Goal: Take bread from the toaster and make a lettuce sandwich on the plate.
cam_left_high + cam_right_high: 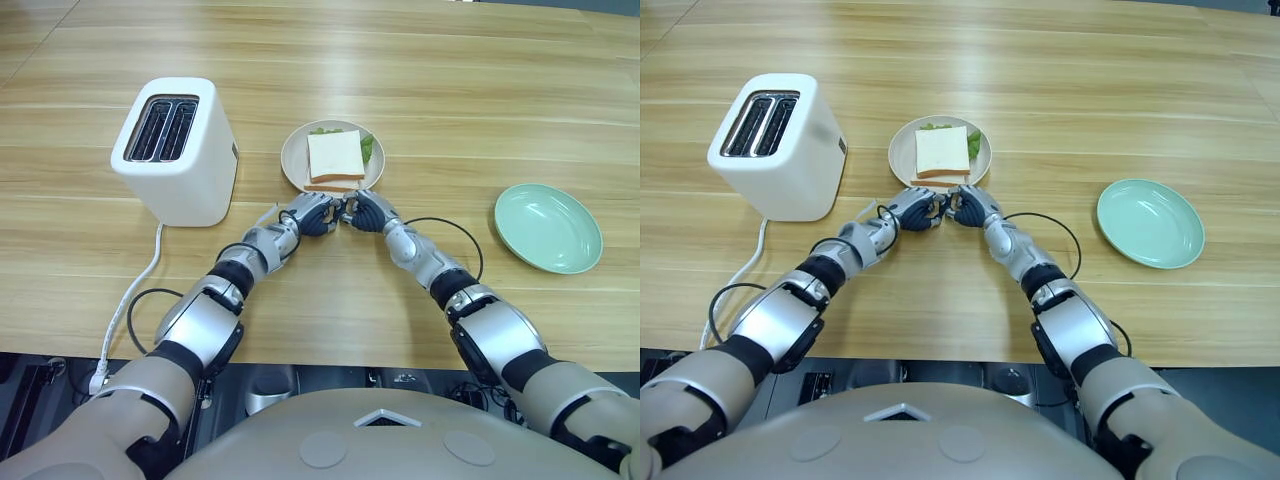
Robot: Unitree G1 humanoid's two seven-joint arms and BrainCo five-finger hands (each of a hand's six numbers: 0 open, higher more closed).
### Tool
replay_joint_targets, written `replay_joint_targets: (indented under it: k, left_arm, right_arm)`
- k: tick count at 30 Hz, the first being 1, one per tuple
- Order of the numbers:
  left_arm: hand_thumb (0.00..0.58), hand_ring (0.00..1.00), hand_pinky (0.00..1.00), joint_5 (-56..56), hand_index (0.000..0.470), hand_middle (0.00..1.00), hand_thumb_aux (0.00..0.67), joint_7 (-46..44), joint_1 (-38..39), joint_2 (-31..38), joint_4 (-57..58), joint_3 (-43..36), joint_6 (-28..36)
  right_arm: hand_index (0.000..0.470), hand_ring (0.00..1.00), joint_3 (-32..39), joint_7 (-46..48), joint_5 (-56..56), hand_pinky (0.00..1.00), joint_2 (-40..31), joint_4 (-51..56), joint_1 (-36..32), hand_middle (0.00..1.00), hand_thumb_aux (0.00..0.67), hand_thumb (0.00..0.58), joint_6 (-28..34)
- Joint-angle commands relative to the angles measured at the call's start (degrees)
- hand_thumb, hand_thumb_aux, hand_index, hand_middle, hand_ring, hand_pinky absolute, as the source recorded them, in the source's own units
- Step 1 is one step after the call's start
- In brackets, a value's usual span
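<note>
Flat, square sandwich (335, 157) sits on the plate (293, 160), lettuce (366, 147) poking out rightward; left hand (308, 213) and right hand (368, 210) are curled and empty.

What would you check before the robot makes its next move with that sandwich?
1. Toaster: no slice pokes out of its slots: ok.
2. Lettuce peeks out from under the top bread: ok.
3. Bread and lettuce lie inside the rim of the plate: ok.
4. Left hand and right hand, fingers curled at the plate's near edge, hold nothing: ok.
5. Whether the two hands touch each other: cannot tell.
</note>
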Motion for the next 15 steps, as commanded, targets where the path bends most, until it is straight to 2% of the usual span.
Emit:
replay_joint_targets:
  k: [1,4,5,6,7,10,13,15]
  left_arm:
    - [0.580,1.00,1.00,-2.41,0.460,1.00,0.670,1.01,0.34,-0.98,3.19,1.30,-1.21]
    - [0.580,1.00,1.00,-10.69,0.460,1.00,0.670,-0.63,2.55,-1.14,-0.09,6.91,-13.92]
    - [0.458,0.00,0.00,-17.01,0.249,0.00,0.363,-4.33,4.31,-1.62,-2.08,10.71,-19.62]
    - [0.014,0.00,0.00,-21.38,0.005,0.00,0.008,-7.16,5.48,-1.99,-3.24,13.35,-23.31]
    - [0.000,0.00,0.00,-25.66,0.000,0.00,0.000,-9.41,6.97,-2.06,-5.38,15.61,-27.03]
    - [0.000,0.00,0.00,-34.03,0.000,0.00,0.000,-14.75,10.32,-2.06,-10.96,19.30,-31.58]
    - [0.000,0.00,0.00,-41.16,0.000,0.00,0.000,-17.27,12.99,-2.07,-16.23,23.46,-33.25]
    - [0.000,0.00,0.00,-44.26,0.000,0.00,0.000,-17.38,13.75,-2.32,-17.90,26.36,-32.59]
  right_arm:
    - [0.460,1.00,-1.91,2.43,2.79,1.00,0.43,5.53,1.40,1.00,0.670,0.580,2.95]
    - [0.460,1.00,-2.38,0.87,3.67,1.00,-0.14,3.33,2.94,1.00,0.670,0.580,-3.13]
    - [0.121,0.00,-3.01,0.62,4.82,0.00,-0.67,1.13,4.30,0.00,0.176,0.265,-7.70]
    - [0.000,0.00,-3.44,0.52,5.64,0.00,-1.06,-0.37,5.23,0.00,0.000,0.000,-10.79]
    - [0.000,0.00,-4.10,0.73,6.86,0.00,-1.75,-2.78,6.78,0.00,0.000,0.000,-14.81]
    - [0.000,0.00,-6.85,1.15,11.24,0.00,-3.36,-9.43,10.98,0.00,0.000,0.000,-23.55]
    - [0.000,0.00,-12.55,0.46,18.86,0.00,-4.50,-16.59,14.99,0.00,0.000,0.000,-30.91]
    - [0.000,0.00,-15.28,-0.23,21.53,0.00,-4.85,-18.98,16.03,0.00,0.000,0.000,-32.37]
